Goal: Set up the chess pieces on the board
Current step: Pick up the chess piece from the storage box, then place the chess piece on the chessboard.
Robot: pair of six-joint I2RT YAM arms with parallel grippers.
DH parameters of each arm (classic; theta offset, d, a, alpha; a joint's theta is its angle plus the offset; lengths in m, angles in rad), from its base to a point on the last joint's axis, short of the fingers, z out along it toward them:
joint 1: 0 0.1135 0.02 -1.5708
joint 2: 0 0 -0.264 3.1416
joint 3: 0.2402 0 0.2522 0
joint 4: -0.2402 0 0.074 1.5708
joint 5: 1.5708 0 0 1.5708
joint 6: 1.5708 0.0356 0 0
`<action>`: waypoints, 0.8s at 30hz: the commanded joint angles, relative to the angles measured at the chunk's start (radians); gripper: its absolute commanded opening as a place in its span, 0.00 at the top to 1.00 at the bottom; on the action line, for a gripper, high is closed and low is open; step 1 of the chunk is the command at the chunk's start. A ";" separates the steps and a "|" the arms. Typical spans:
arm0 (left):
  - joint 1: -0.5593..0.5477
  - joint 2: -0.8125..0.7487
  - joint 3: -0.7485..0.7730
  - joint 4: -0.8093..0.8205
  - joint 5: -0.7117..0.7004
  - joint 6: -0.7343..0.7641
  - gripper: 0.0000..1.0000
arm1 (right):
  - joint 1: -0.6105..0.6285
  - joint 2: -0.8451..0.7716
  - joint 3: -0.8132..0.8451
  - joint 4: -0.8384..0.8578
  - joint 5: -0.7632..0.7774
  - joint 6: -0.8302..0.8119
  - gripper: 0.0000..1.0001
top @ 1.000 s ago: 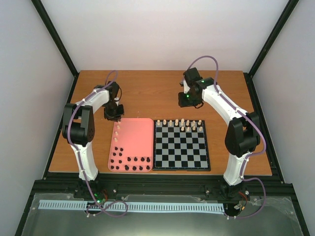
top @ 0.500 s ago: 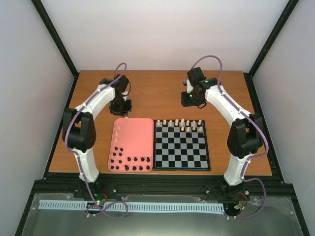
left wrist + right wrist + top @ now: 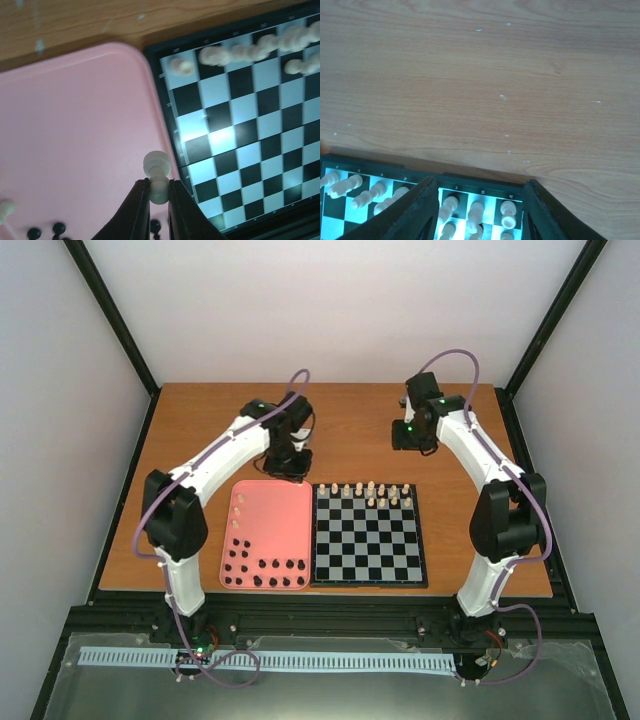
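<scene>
The board (image 3: 367, 535) lies mid-table, with several cream pieces (image 3: 371, 491) along its far rows. My left gripper (image 3: 159, 187) is shut on a cream pawn (image 3: 157, 175); in the top view it (image 3: 287, 466) hovers over the far right corner of the pink tray, beside the board's far left corner (image 3: 165, 65). My right gripper (image 3: 480, 200) is open and empty, above the table behind the board's far right edge (image 3: 413, 435). Cream pieces (image 3: 507, 212) show between its fingers, below them.
The pink tray (image 3: 280, 520) lies left of the board. It holds several black pieces (image 3: 262, 571) along its near edge and left side, and a few cream pieces (image 3: 238, 510) at its far left. Bare wooden table (image 3: 340, 430) lies behind both.
My left arm has swung right from the tray's far left corner to its far right corner, carrying the pawn. My right gripper has moved right and a little back.
</scene>
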State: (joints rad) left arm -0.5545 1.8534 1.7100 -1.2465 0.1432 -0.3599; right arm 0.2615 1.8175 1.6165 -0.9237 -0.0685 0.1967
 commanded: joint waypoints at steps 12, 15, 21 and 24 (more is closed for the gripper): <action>-0.241 0.333 0.397 -0.072 0.093 0.022 0.97 | -0.140 -0.007 0.032 0.006 0.025 -0.022 0.30; -0.255 0.378 0.422 -0.056 0.104 0.017 0.96 | -0.162 -0.009 0.031 0.010 0.011 -0.029 0.05; -0.263 0.467 0.494 -0.042 0.100 0.005 0.96 | -0.197 -0.025 0.012 0.022 -0.020 -0.023 0.00; -0.264 0.505 0.533 -0.046 0.090 0.005 0.96 | -0.199 -0.022 0.010 0.023 -0.018 -0.022 0.00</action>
State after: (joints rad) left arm -0.8089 2.3196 2.1635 -1.2869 0.2329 -0.3584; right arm 0.0711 1.8175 1.6279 -0.9215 -0.0734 0.1730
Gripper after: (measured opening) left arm 0.105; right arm 0.999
